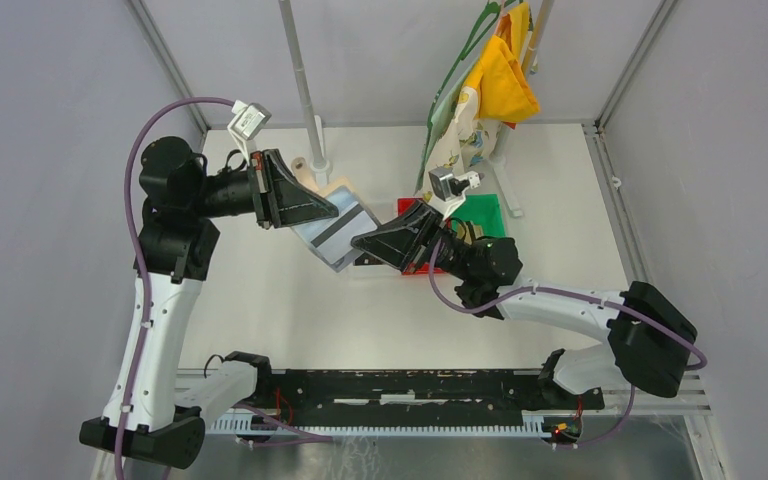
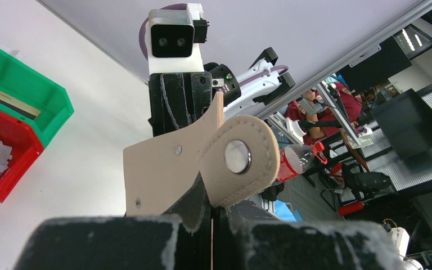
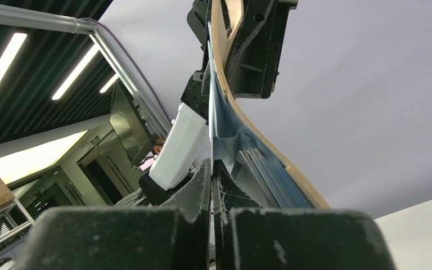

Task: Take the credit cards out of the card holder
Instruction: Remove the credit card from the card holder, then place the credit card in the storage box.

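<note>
The tan card holder (image 1: 332,232) hangs in the air between both grippers, its pale blue-grey inside facing up. My left gripper (image 1: 332,212) is shut on its tan far edge. In the left wrist view the holder's tan flap (image 2: 160,174) and snap strap tab (image 2: 239,160) rise from the closed left gripper (image 2: 212,222). My right gripper (image 1: 362,243) is shut on a thin pale credit card (image 3: 210,138) that stands edge-on beside the holder's blue pockets (image 3: 273,180). More pale card edges (image 3: 247,166) sit in those pockets.
A red bin (image 1: 422,266) and a green bin (image 1: 482,214) lie under and behind my right gripper. In the left wrist view the red bin (image 2: 11,160) holds crumpled clear plastic. Patterned cloths (image 1: 490,90) hang from a stand at back right. A white pole (image 1: 305,90) stands behind the holder.
</note>
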